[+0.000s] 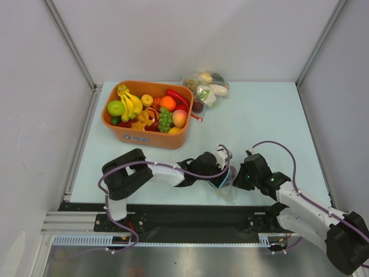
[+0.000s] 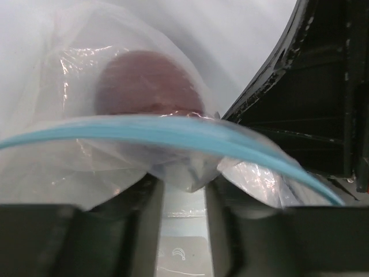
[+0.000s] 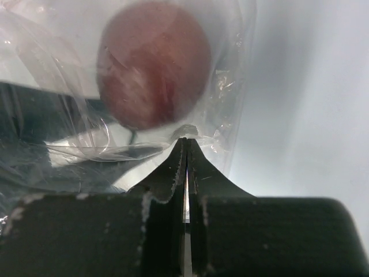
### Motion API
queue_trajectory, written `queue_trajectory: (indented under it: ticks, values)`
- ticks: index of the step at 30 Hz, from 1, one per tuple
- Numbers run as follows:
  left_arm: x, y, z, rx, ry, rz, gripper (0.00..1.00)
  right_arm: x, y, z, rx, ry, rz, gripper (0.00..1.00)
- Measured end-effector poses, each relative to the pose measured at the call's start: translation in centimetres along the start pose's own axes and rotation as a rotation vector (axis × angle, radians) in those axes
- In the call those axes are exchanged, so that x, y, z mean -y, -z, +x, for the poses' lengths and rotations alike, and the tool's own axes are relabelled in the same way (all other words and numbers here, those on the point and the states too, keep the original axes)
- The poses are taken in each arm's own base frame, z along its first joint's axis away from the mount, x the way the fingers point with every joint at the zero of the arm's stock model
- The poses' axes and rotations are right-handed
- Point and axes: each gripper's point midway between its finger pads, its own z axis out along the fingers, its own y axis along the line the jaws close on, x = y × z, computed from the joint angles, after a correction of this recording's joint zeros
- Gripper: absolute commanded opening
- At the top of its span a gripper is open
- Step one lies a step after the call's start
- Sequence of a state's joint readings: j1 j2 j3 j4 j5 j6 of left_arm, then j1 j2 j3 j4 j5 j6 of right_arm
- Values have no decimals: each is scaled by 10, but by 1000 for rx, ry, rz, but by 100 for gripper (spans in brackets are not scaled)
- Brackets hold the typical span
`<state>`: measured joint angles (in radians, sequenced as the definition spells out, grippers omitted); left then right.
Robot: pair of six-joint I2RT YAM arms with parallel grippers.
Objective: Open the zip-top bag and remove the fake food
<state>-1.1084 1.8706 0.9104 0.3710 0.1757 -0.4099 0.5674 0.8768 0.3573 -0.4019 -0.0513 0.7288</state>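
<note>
Zip-top bag (image 2: 173,130): right gripper (image 3: 185,144) pinching one lip, left gripper (image 2: 184,190) agape astride other; clamp, then draw toward nine o'clock.

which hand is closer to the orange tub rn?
Left. The left hand sits at the bag on the side toward the tub; the right hand pinches the bag from the far side.

The left arm (image 1: 167,173) and right arm (image 1: 305,210) each pair white link shells with bulky black joint housings. Purple cables (image 1: 277,144) loop along both. Green lights (image 1: 269,180) dot the right wrist. The left hand (image 2: 184,193) and right hand (image 3: 185,150) have matte black fingers (image 3: 161,173).
</note>
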Motion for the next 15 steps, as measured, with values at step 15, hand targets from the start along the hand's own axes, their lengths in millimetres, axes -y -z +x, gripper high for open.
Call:
queue_trajectory:
  ticks: [15]
  values:
    - [-1, 1, 8, -30, 4, 0, 0, 4, 3, -4, 26, -4, 18, 0]
